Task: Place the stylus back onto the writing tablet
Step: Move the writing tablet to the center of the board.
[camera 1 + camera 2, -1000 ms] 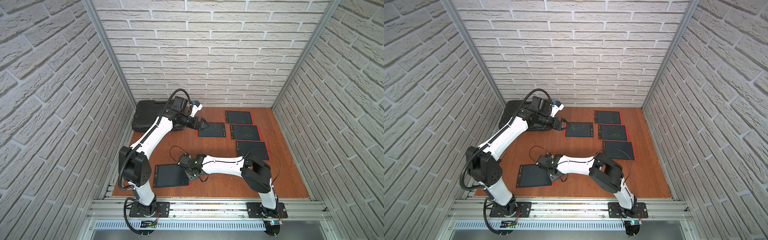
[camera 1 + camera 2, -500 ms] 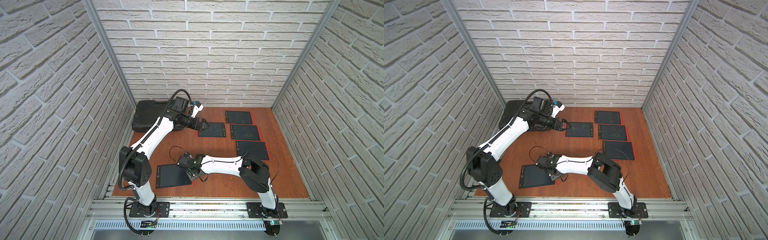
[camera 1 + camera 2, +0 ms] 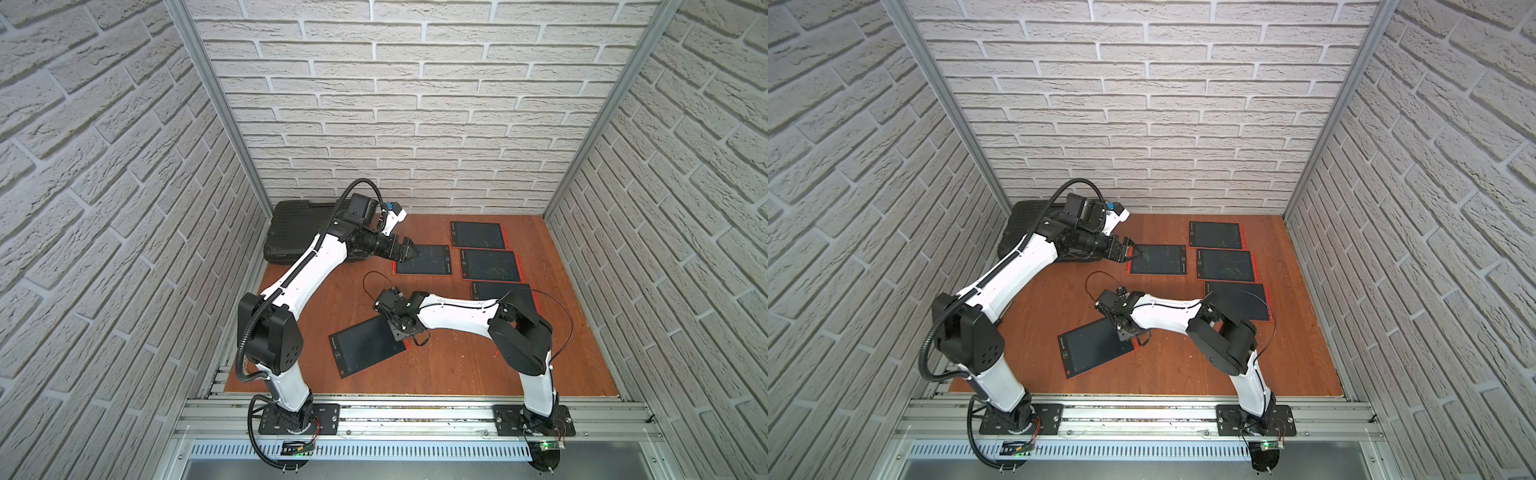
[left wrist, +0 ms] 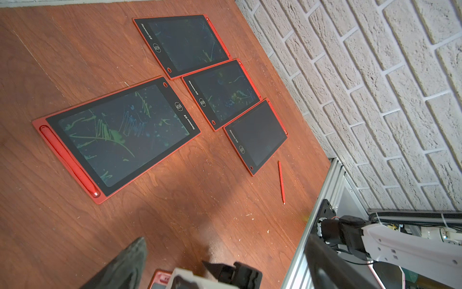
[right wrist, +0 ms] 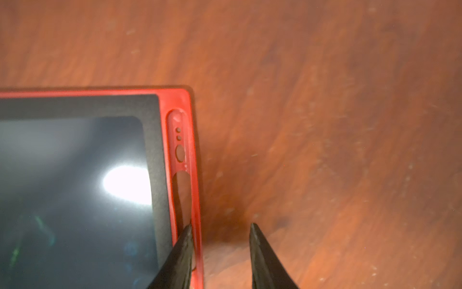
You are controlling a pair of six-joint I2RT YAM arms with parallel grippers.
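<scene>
1. Stylus [image 4: 281, 182]: a thin red rod lying flat and loose on the table [image 4: 75, 50]. It sits just near of the nearest right-column tablet [image 4: 255, 135], well apart from both grippers.
2. Handling (judged): light, stiff, smooth plastic, likely to roll or skid if nudged. It is best pinched at mid-shaft, jaws across the long axis, fingertips brought down to the table surface.
3. Long axis: diagonal, from near-left to far-right. Which end is the tip cannot be told.
4. Target: the near tablet [image 3: 368, 347]. Its empty slot [image 5: 181, 162] runs along the right edge, roughly near–far, so the stylus would have to be turned to match.
5. Right gripper [image 5: 221, 224]: fingertips part-way apart, astride that right edge. One fingertip is over the slot and the other over bare table, with nothing pinched.
6. Left gripper [image 3: 411, 249]: spread wide and empty, above the near-left corner of the far-left tablet [image 3: 428, 262].
</scene>
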